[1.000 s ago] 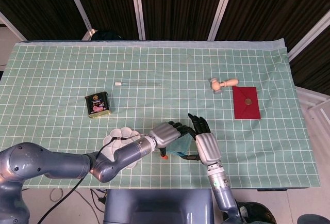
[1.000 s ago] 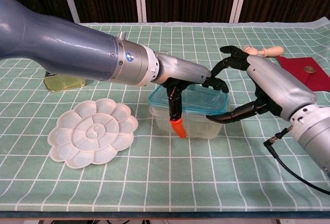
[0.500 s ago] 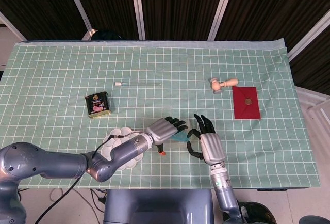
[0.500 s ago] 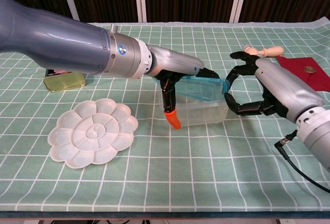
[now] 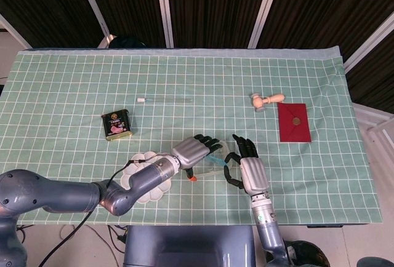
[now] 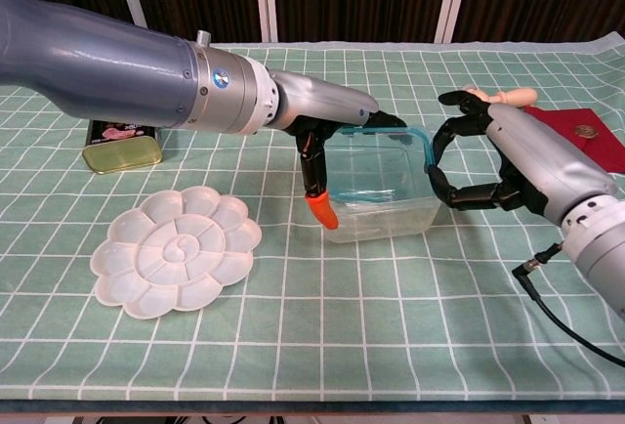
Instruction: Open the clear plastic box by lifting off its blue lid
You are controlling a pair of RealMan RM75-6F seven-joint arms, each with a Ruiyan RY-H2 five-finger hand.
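Observation:
The clear plastic box stands on the green checked cloth near the front edge, and in the head view the box shows between both hands. Its blue lid is raised off the box and tilted, with the blue rim showing above the box's walls. My left hand is open at the lid's left edge, its orange-tipped thumb hanging down beside the box. My right hand curls around the lid's right edge and holds it. Seen from the head, the left hand and right hand flank the box.
A white flower-shaped palette lies left of the box. A small tin stands further left. A wooden mallet and a red envelope lie at the right. A thin tube lies mid-table.
The lid went from sitting on the box to raised and tilted in my right hand. The box has settled flat on the cloth, with my right hand closed on the lid's right edge.

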